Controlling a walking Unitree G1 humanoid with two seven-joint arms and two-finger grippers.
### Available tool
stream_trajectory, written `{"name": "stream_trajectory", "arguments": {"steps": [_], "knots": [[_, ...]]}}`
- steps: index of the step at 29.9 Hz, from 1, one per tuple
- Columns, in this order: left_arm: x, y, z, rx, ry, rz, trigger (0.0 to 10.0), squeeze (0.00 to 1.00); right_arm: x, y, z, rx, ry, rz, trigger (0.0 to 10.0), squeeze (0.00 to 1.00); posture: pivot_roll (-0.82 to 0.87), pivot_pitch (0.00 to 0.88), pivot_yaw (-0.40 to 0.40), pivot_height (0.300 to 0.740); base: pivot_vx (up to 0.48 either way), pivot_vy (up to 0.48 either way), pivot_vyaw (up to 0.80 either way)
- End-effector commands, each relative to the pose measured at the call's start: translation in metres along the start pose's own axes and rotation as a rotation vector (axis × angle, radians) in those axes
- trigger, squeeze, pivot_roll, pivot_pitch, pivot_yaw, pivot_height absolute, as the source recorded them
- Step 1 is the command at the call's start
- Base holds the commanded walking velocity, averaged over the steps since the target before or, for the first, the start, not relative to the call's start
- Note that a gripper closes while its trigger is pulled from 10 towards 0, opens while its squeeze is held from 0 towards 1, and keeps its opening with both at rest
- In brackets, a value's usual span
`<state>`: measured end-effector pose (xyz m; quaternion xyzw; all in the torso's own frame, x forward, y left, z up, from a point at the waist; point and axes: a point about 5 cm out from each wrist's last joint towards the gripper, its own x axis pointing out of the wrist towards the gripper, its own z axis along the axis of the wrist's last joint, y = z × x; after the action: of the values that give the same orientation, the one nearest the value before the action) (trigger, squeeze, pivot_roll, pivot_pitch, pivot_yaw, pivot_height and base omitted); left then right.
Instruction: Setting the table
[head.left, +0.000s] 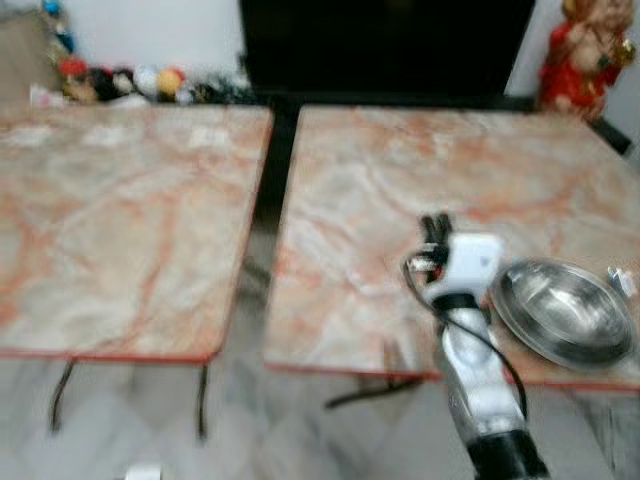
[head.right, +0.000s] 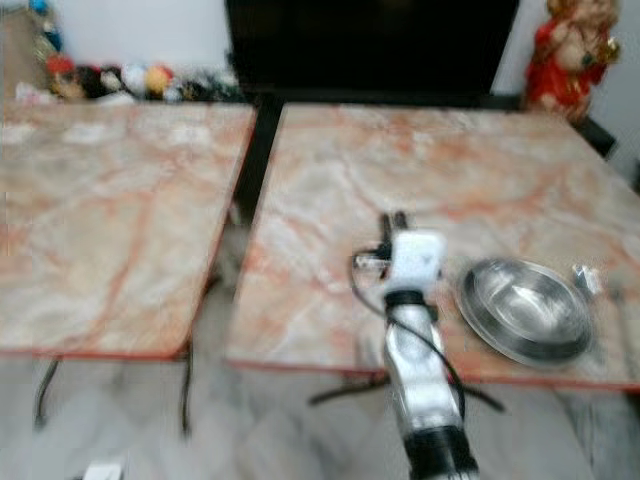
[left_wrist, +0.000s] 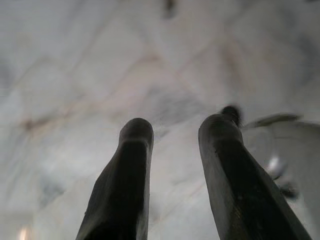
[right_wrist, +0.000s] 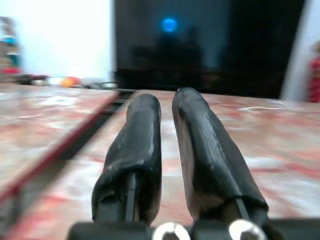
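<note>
Reaching arm: the right arm stretches forward over the near edge of the right table (head.left: 380, 190), its silver forearm rising from the bottom of the head views.
Right pincer: the right pincer (head.left: 435, 229) sits well above the marble top, pointing toward the far wall; its two black fingers (right_wrist: 145, 145) lie nearly pressed together with only a thin slit between them, and nothing is held.
Bowl: a shiny metal bowl (head.left: 565, 312) rests on the right table near its front edge, to the right of the right pincer and a little nearer the robot; the two are near but apart, with the white wrist housing between them.
Small item: something small and silvery (head.left: 622, 281) lies just beside the bowl's far right rim; it is too blurred to name.
Left pincer: the left pincer (left_wrist: 172, 135) hangs over pale marbled floor (left_wrist: 100, 60), its fingers spread with a clear gap and holding nothing.
Left table: a second marble table (head.left: 120, 220) stands alongside, parted from the right one by a dark gap.
Background: a large black screen (head.left: 385, 45) stands against the far wall, small colourful toys (head.left: 120, 80) line the far edge of the left table, and a red figure (head.left: 580, 55) stands at its right.
Sharpness: both head views are blurred.
</note>
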<state>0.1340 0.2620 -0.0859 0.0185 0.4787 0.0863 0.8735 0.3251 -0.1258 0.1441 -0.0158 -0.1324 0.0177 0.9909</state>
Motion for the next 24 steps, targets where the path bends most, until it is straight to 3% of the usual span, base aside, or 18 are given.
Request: {"name": "stream_trajectory", "arguments": {"steps": [1, 24], "knots": [[0.000, -0.005, -0.005, 0.006, 0.020, -0.013, 10.0, 0.00, -0.001, -0.008, -0.001, -0.008, 0.013, -0.019, 10.0, 0.00, -0.04, 0.000, 0.011, 0.740, 0.000, 0.480, 0.00], [-0.001, -0.006, -0.010, 0.016, 0.031, -0.012, 10.0, 0.00, 0.002, 0.011, -0.010, 0.018, 0.067, 0.033, 10.0, 0.00, -0.02, 0.000, 0.014, 0.740, 0.000, 0.480, 0.00]]}}
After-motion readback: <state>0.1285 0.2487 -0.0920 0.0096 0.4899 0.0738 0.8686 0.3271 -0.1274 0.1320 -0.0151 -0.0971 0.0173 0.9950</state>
